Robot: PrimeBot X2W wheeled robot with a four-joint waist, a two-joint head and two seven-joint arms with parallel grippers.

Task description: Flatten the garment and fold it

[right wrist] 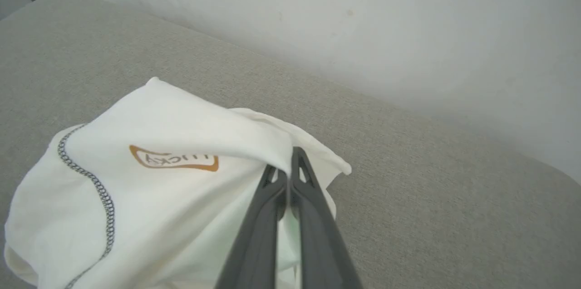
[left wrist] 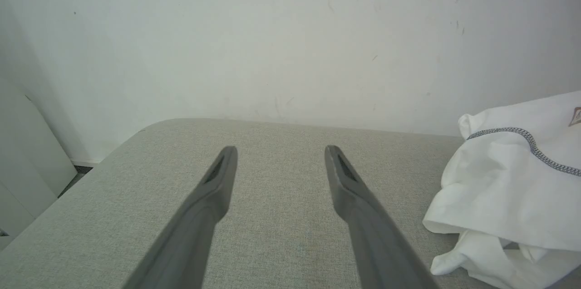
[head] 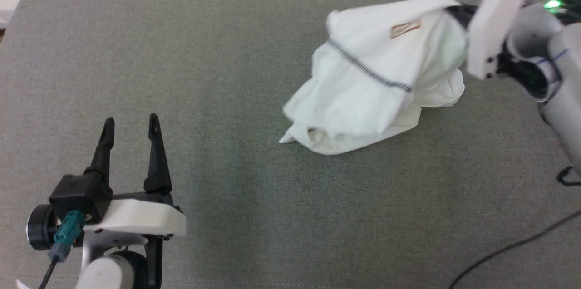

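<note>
One edge of the garment [head: 363,94] in right gripper [right wrist: 287,166]; left gripper [head: 131,120] wide.

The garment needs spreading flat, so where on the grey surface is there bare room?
Bare: the wide grey surface left of the garment, beyond the open left gripper, and the strip in front of the garment. Crowded at the right, where the right gripper pinches the fabric.
</note>
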